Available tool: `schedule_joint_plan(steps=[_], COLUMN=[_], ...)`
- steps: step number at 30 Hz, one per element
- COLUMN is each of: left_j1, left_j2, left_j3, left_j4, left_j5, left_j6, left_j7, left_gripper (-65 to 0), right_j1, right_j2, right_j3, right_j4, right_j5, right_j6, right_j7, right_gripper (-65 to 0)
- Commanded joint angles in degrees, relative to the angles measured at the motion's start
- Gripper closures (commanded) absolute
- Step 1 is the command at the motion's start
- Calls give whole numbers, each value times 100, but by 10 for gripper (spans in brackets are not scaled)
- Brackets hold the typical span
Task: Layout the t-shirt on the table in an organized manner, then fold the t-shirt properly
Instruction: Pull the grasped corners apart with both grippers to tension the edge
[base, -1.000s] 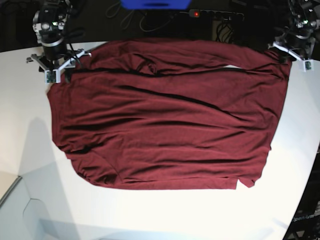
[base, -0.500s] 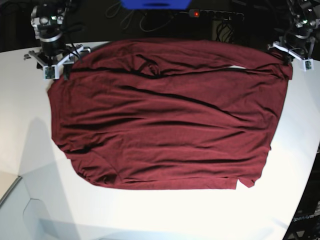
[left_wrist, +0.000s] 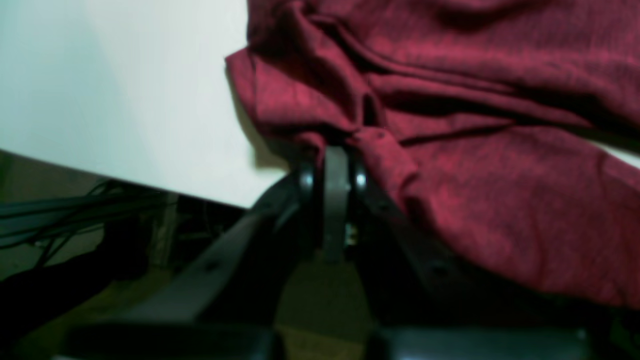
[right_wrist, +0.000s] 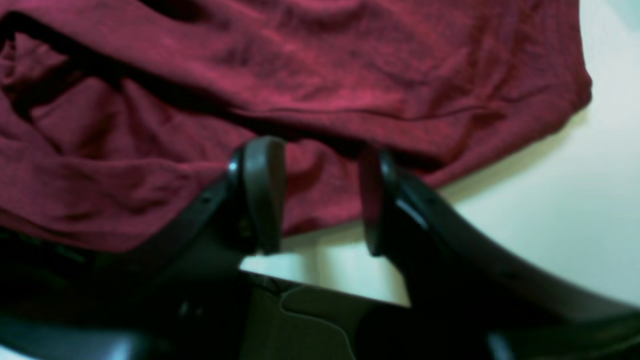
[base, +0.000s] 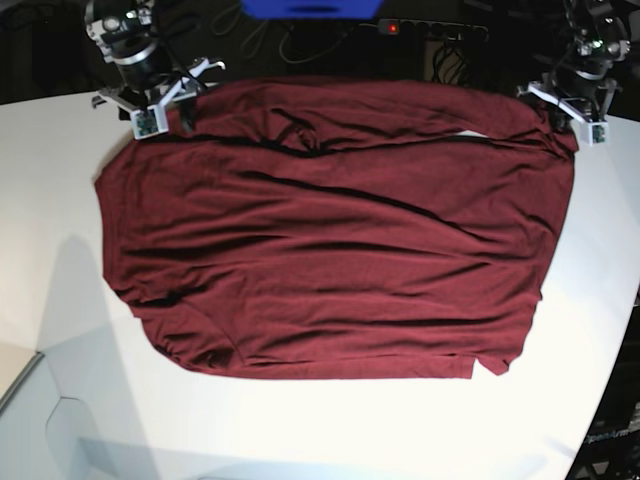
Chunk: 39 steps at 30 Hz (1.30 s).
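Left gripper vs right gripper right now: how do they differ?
The left gripper is shut, pinching a fold of the t-shirt; the right gripper is open, holding nothing. The left sits at the shirt's corner; the right hovers over its edge. Both are at the table's far side.

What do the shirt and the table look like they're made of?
Shirt: a thin, soft knit, probably cotton jersey, matte maroon; it wrinkles and lies limp, and the wrist views show a faint heathered texture. Table: a hard, smooth white top, perhaps laminate or painted board; its even sheen shows no grain.
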Motion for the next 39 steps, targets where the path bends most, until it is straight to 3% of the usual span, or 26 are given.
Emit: schedule_joint_plan(steps=[1,4,10,28,31,38,39], left_j1=[39,92,268,426,496,602,602], left_j2=[-58,-58,-5,65,65,65,65], left_j3=[-23,-23,-23,-76,-76,-76,-76], left_j4=[91,91,302,645,830,1190,1225], left_j5=[-1,-27,-54,-45,-54,-54,-54], left_j6=[1,1,1,1,1,1,1], left_j7=[-12,-12,-12,-12,-12,-12,-12], left_gripper=[0,0,0,0,0,0,0], right_j1=[-51,-60,-86,-165,-165,-165,-165], right_j2=[-25,-43,-34,89,98,98,98], right_j3=[11,3,-208,-481,-490,-481,-472], right_j4=[67,76,76,-329,-329,-276,-267], right_j5=[63,63,46,37,37,37,37], right_j6=[-15,-15,-6,-6,-6,-6,-6], right_j7=[47,-208,-604,-569,-569,-569,-569], right_gripper=[-296,-339,-344,-340,-286,0,0])
